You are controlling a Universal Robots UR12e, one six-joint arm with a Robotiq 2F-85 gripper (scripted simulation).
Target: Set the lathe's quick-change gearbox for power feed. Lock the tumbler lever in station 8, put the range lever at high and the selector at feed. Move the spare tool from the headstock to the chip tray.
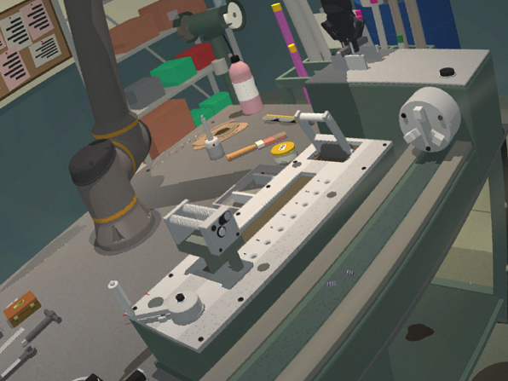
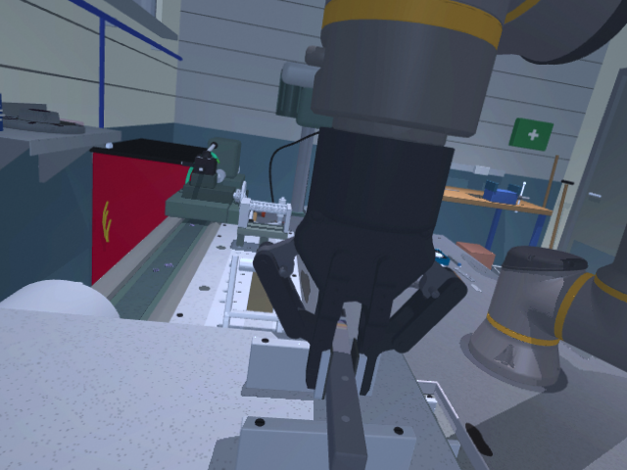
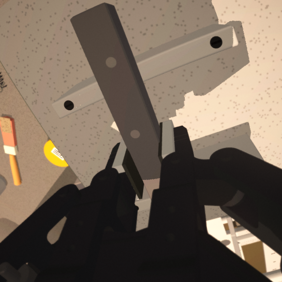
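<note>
The spare tool [image 3: 123, 105], a dark grey bar with two pale dots, lies across two light grey rests [image 3: 147, 71] on top of the headstock [image 1: 405, 69]. My gripper [image 3: 143, 151] stands over the bar's near end, and its two finger pads clamp the bar's sides [image 2: 340, 369]. In front of the headstock lies the white gearbox plate [image 1: 270, 226]. The tumbler lever [image 1: 209, 233] stands towards the plate's end away from the headstock. A looped lever [image 1: 325, 133] rises at the end of the plate by the headstock. A knob with a handle [image 1: 178, 306] sits at the opposite end. The long green chip tray [image 1: 332, 291] runs along the lathe's front.
A green bin of coloured rods [image 1: 301, 49] stands behind the headstock, close to my gripper. The chuck [image 1: 429, 118] juts from the headstock's face. A brush [image 1: 257, 146], a yellow tin [image 1: 284, 152] and a pink bottle [image 1: 245, 84] sit on the bench. My arm's base [image 1: 118, 206] stands left of the gearbox.
</note>
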